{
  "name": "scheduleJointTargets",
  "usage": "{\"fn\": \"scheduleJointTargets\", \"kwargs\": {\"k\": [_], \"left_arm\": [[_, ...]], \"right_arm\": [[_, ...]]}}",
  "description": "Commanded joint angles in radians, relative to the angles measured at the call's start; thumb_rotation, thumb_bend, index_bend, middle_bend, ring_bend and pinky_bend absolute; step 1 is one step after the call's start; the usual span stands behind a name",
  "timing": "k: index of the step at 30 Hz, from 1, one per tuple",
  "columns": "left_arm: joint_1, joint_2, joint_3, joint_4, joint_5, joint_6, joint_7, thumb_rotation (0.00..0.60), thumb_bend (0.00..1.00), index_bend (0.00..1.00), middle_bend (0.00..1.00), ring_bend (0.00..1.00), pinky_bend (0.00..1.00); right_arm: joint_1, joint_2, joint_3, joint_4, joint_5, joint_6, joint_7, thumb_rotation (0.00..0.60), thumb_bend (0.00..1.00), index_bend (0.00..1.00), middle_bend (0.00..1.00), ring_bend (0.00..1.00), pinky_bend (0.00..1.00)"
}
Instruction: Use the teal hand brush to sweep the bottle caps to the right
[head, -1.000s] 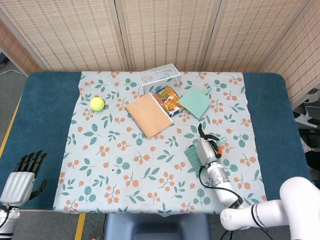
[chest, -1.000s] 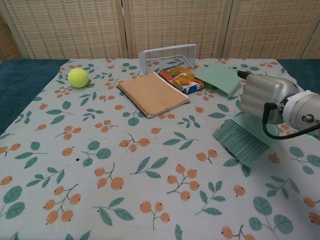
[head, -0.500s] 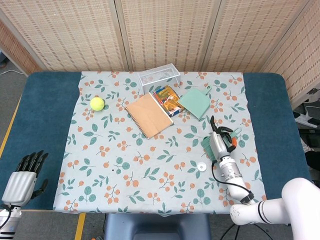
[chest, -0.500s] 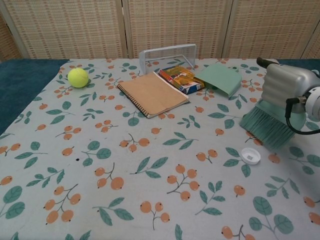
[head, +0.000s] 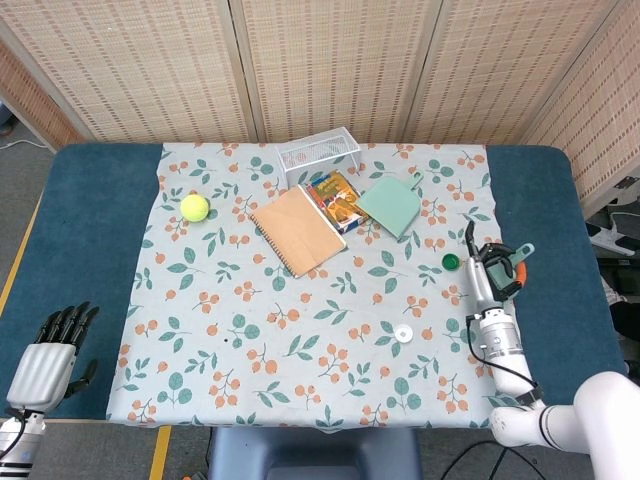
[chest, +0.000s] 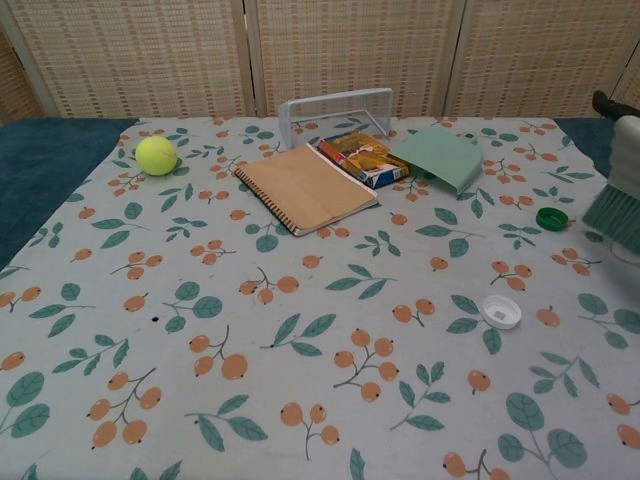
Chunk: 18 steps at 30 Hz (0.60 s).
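My right hand (head: 489, 278) grips the teal hand brush (chest: 614, 216) at the right side of the floral cloth; in the chest view only its bristles and part of the hand (chest: 627, 148) show at the frame's right edge. A green bottle cap (head: 451, 262) (chest: 552, 217) lies just left of the bristles. Further left and nearer the front lies a white bottle cap (head: 404, 333) (chest: 501, 311), apart from the brush. My left hand (head: 45, 362) hovers over the table's front-left corner, fingers straight, holding nothing.
A teal dustpan (head: 391, 205), a crayon box (head: 335, 198), a brown spiral notebook (head: 298, 229) and a white wire basket (head: 318, 153) sit at the back middle. A yellow tennis ball (head: 194, 207) lies at the back left. Blue table surface (head: 545, 230) borders the cloth.
My right hand has swept the brush from the cloth's middle right toward the right edge. The white cap and then the green cap came into view behind it.
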Motion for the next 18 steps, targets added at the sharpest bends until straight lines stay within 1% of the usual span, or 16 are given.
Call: {"fn": "scheduleJointTargets", "kwargs": {"k": [1, 5, 8, 11, 14, 18], "left_arm": [[0.001, 0.000, 0.000, -0.001, 0.001, 0.002, 0.000, 0.600, 0.41, 0.00, 0.00, 0.00, 0.10], [0.002, 0.001, -0.001, -0.004, 0.003, 0.009, -0.001, 0.600, 0.41, 0.00, 0.00, 0.00, 0.10], [0.001, 0.000, 0.001, -0.004, 0.005, 0.004, -0.001, 0.600, 0.41, 0.00, 0.00, 0.00, 0.10], [-0.002, -0.003, 0.004, -0.007, 0.009, 0.001, 0.003, 0.600, 0.41, 0.00, 0.00, 0.00, 0.10], [0.000, -0.002, 0.005, -0.010, 0.016, 0.007, 0.001, 0.600, 0.41, 0.00, 0.00, 0.00, 0.10], [0.002, 0.003, 0.005, -0.010, 0.018, 0.014, -0.009, 0.600, 0.41, 0.00, 0.00, 0.00, 0.10]], "right_arm": [[-0.013, 0.029, 0.006, -0.004, -0.029, -0.011, 0.055, 0.600, 0.52, 0.90, 0.84, 0.54, 0.00], [-0.028, 0.118, 0.043, -0.056, -0.147, -0.002, 0.290, 0.600, 0.52, 0.91, 0.84, 0.54, 0.00], [-0.039, 0.174, 0.077, -0.129, -0.200, 0.018, 0.403, 0.600, 0.52, 0.91, 0.84, 0.54, 0.00], [-0.042, 0.213, 0.109, -0.228, -0.253, 0.035, 0.480, 0.600, 0.52, 0.91, 0.84, 0.54, 0.00], [-0.043, 0.236, 0.127, -0.310, -0.309, 0.043, 0.518, 0.600, 0.52, 0.92, 0.84, 0.55, 0.00], [-0.046, 0.241, 0.141, -0.396, -0.370, 0.038, 0.544, 0.600, 0.52, 0.93, 0.85, 0.56, 0.00]]}}
